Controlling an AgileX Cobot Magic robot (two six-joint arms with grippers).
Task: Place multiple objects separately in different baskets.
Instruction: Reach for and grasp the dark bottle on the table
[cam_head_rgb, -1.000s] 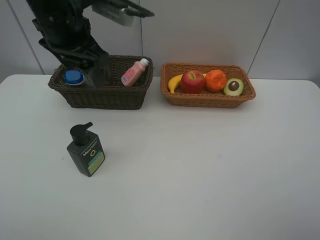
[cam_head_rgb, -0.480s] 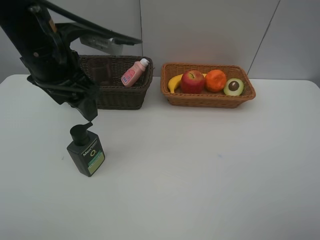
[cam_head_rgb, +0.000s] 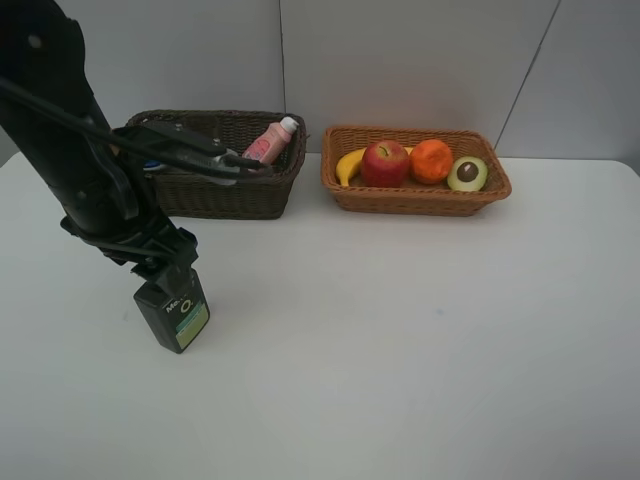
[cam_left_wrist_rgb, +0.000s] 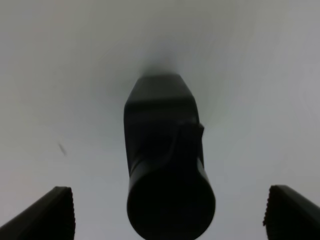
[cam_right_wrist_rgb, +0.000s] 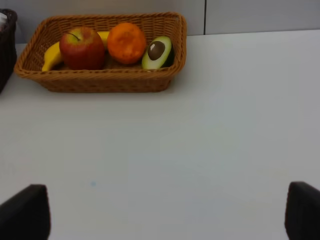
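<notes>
Grey wall panels stand behind the white desk, where we see two baskets side by side at the far edge. We find the dark brown basket on the left with the small pink bottle leaning against its right wall; its left half is now hidden behind the arm. In the light orange-tan basket on the right lie the yellow banana, red apple, orange and avocado half, none of them shifted.

What differs: a second ago the left arm was over the dark basket; we now see it has come down toward the near left, and the left claw sits directly over the dark pump bottle, covering its pump head. The bottle stands where it did. From the left wrist view we see the bottle's cap between the widely spread fingers, apart from both.

The right claw is also spread wide, over bare desk.
</notes>
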